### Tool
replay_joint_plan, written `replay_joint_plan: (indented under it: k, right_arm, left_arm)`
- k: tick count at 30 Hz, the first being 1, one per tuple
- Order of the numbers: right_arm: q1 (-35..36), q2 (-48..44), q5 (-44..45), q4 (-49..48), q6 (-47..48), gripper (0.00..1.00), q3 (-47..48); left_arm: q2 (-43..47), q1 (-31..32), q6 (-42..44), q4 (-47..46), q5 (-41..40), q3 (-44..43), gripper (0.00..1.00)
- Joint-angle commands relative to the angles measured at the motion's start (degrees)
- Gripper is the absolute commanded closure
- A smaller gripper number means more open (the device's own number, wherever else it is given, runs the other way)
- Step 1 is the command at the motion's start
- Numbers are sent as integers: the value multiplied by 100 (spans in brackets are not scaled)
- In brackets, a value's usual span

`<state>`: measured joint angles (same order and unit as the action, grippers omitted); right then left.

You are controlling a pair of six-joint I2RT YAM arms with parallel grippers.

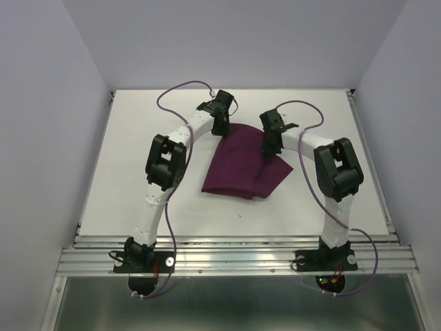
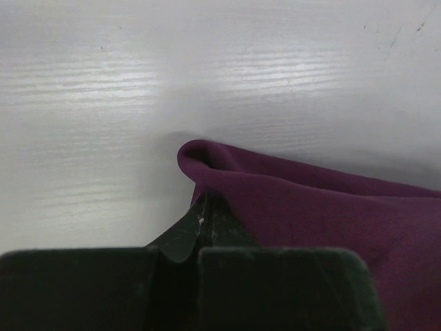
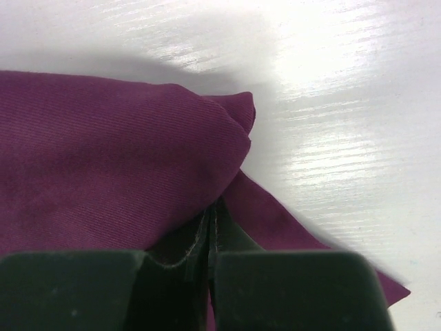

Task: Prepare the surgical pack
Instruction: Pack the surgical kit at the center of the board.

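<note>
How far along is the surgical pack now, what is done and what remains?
Done: the purple drape lies folded over itself on the table; no tray or instruments show outside it. In hand: the left tool and right tool each pinch a far corner, shut. Left: squaring the uneven bundle into a neat rectangle.

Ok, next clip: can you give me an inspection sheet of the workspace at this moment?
Surface: white table, no spills seen.
Job's things: purple drape, folded, lying mid-table; no other pack items seen.
Clutter: nothing seen.
Grippers: left gripper and right gripper are down at the drape's far edge, jaws shut on its fabric.
Cables: purple cables arch from each arm, not on the drape.
Surroundings: pale walls on three sides; aluminium rail at the near edge.
</note>
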<state>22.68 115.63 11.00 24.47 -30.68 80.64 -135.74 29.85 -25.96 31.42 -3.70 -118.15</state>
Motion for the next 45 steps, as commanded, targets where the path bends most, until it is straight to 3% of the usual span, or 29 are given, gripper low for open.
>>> replay_joint_plan:
  k: [1,9,18,22,27,33,37,41,45]
  right_arm:
    - [167,127,-3,22,-53,99,84]
    - [-185,-954,665,312,150,96,-259]
    - [-351,-2114,798,374,220,88,-1127]
    - [-676,-2414,701,348,220,88,-1620]
    - [-1212,-2642,473,181,237,87,-2192]
    - [-1459,-3063,341,137,299,87,-2561]
    - [-1512,-3214,288,137,255,86,-2659]
    - [-1512,-3319,227,128,246,86,-2729]
    - [-1512,-3389,165,102,220,86,-2791]
  left_arm:
    - [-14,276,-85,320,-146,-665,100]
    - [776,171,-181,320,-578,-279,100]
    - [1805,250,-252,672,-2186,133,97]
    - [2183,583,-7,742,-2345,310,86]
    - [1833,1462,3,1138,-2380,-119,75]
    - [1165,2129,-32,1314,-2276,-550,39]
    - [805,2341,-33,1349,-2047,-710,23]
    - [567,2482,-32,1419,-1994,-719,15]
    - [391,2570,-50,1437,-2020,-710,16]
